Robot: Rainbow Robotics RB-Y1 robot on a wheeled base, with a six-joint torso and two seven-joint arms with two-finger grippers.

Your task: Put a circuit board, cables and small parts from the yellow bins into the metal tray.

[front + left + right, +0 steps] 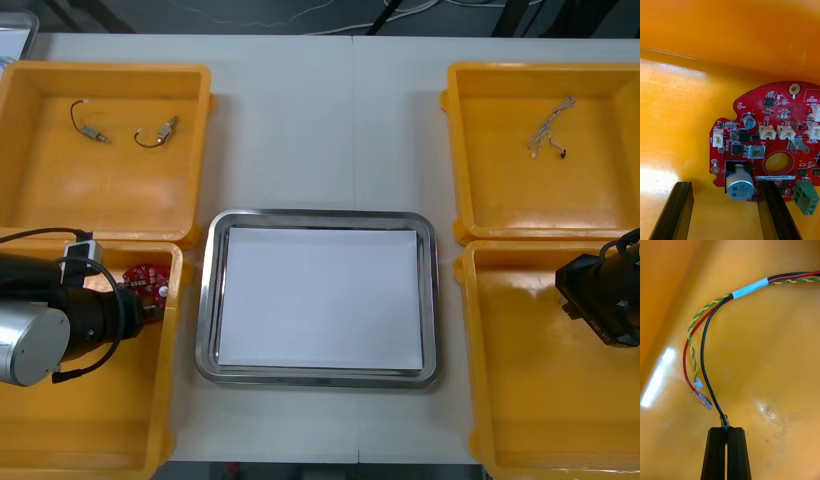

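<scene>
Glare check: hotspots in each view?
Front view: soft sheen on the near right bin floor, shiny metal tray rim. Right wrist view: bright streak beside the cable. Left wrist view: pale patch on the near left bin beside the circuit board.

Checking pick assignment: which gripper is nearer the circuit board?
Left. The left gripper is open at the board in the near left bin; the right gripper is across the tray in the near right bin, shut on a black cable.
</scene>
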